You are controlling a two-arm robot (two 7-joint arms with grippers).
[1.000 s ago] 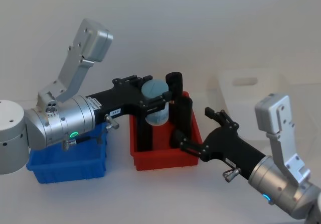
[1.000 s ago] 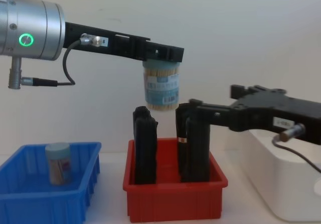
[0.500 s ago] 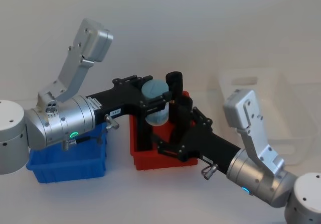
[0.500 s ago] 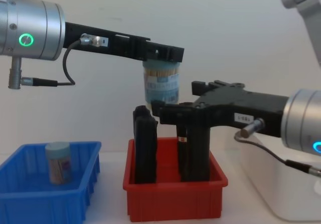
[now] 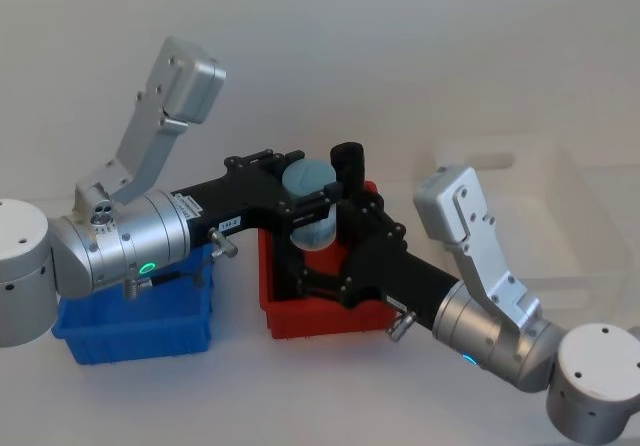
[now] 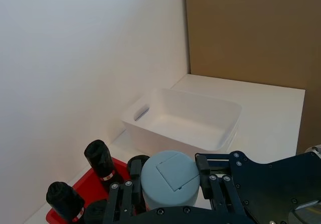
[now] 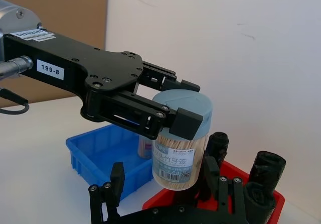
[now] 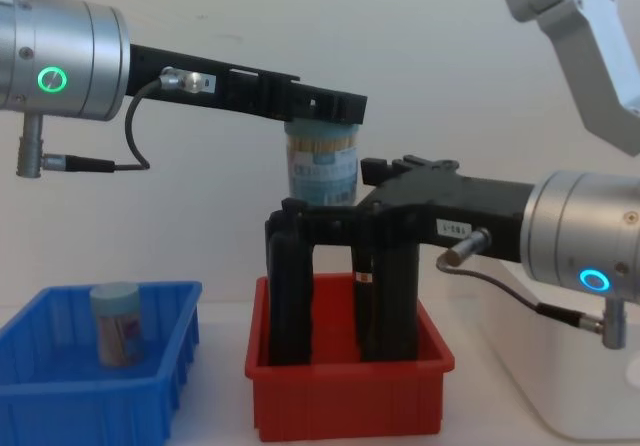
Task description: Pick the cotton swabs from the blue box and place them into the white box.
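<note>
clear plastic with a pale blue-grey lid: the tub of cotton swabs (image 8: 322,171) hangs in the air above the red bin (image 8: 345,406), between the blue box (image 8: 40,406) and the white box (image 6: 170,142), and it touches neither of them. the left gripper (image 7: 186,105) is clenched on the lid, one finger on each side, and carries the whole weight from the top. the tub is upright: its long axis is vertical, lid up and bottom down, and the tan sticks inside stand along the same axis. the right gripper (image 7: 164,180) is spread wide around the lower half of the tub, just over the black blocks (image 8: 290,296), and i cannot tell if its fingers touch the wall. i judge the tub to be light and stiff, but its smooth round wall looks slippery and thin, so a hard squeeze may crack it or push it out. the best hold seems to be across the label band, from two opposite sides. a second tub (image 8: 116,323) stands upright in the blue box.
</note>
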